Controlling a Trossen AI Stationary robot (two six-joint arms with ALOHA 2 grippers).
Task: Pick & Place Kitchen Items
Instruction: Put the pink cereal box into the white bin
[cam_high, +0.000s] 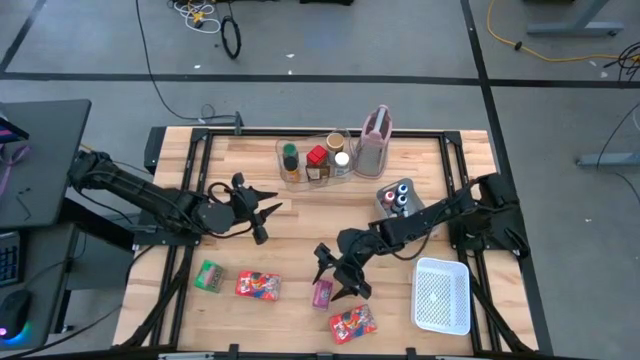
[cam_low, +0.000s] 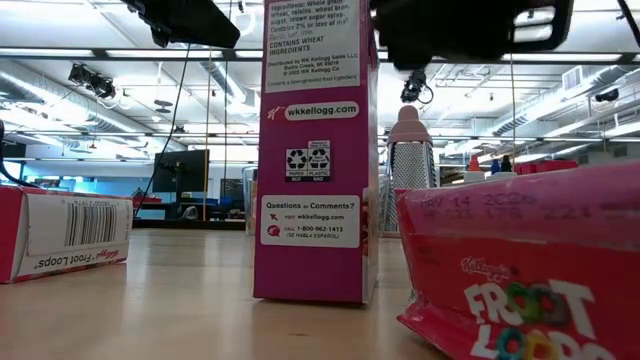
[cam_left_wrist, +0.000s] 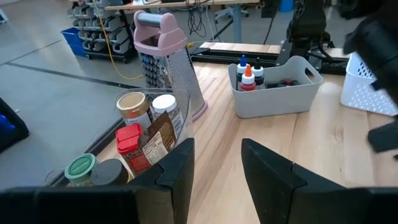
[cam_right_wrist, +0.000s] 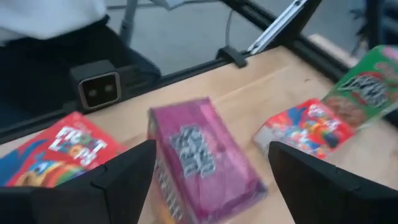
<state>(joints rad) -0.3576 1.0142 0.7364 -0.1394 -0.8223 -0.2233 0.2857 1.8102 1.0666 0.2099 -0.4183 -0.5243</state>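
Observation:
My right gripper (cam_high: 337, 274) (cam_right_wrist: 211, 152) is open and low over the table's near middle. Its fingers stand on either side of a small pink cereal box (cam_high: 322, 293) (cam_right_wrist: 202, 165) without touching it. The box stands upright on the table (cam_low: 315, 150). Nearby lie a red packet (cam_high: 352, 322) (cam_right_wrist: 59, 149), another red packet (cam_high: 258, 285) (cam_right_wrist: 305, 130) and a green packet (cam_high: 209, 275) (cam_right_wrist: 367, 84). My left gripper (cam_high: 268, 213) (cam_left_wrist: 216, 149) is open and empty, at the table's left middle, pointing toward a clear bin of spice jars (cam_high: 315, 160) (cam_left_wrist: 140, 134).
A pinkish grater (cam_high: 375, 140) (cam_left_wrist: 168, 62) stands at the far edge beside the clear bin. A grey tray with small coloured-cap bottles (cam_high: 400, 197) (cam_left_wrist: 273, 90) sits right of centre. A white mesh basket (cam_high: 443, 295) lies at the near right. Bare wood shows between the two grippers.

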